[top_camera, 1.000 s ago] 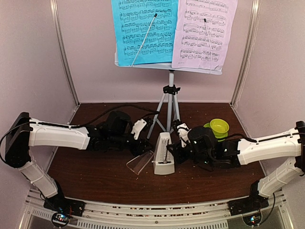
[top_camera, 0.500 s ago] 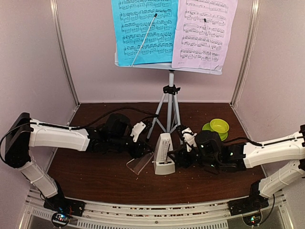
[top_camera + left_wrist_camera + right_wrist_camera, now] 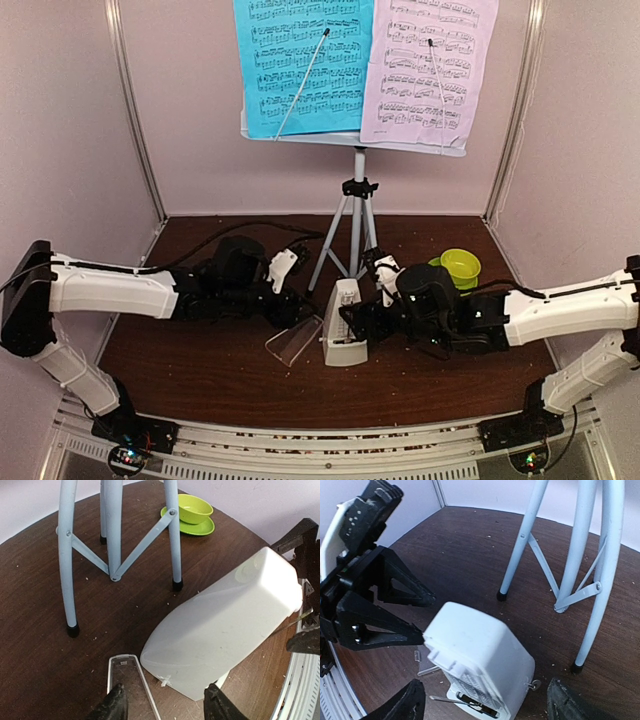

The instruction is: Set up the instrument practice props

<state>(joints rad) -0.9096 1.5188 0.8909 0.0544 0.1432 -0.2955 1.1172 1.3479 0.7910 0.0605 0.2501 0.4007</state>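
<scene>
The cream metronome stands upright on the brown table in front of the grey tripod legs. Above them, the pale stand desk carries the cyan sheet and the lilac sheet. My left gripper is open just left of the metronome, with one finger over a clear cover. My right gripper is open at the other side, its fingers set wide on both sides of the metronome without touching it. Both grippers are empty.
A clear plastic cover lies flat on the table left of the metronome. A lime-green cup and saucer sit at the back right. The tripod's feet stand just behind both grippers. Pale walls enclose the table on three sides.
Both grippers have opened wider, the right one more than the left. The right arm drew back a little and came in again. The metronome stays standing in place.
</scene>
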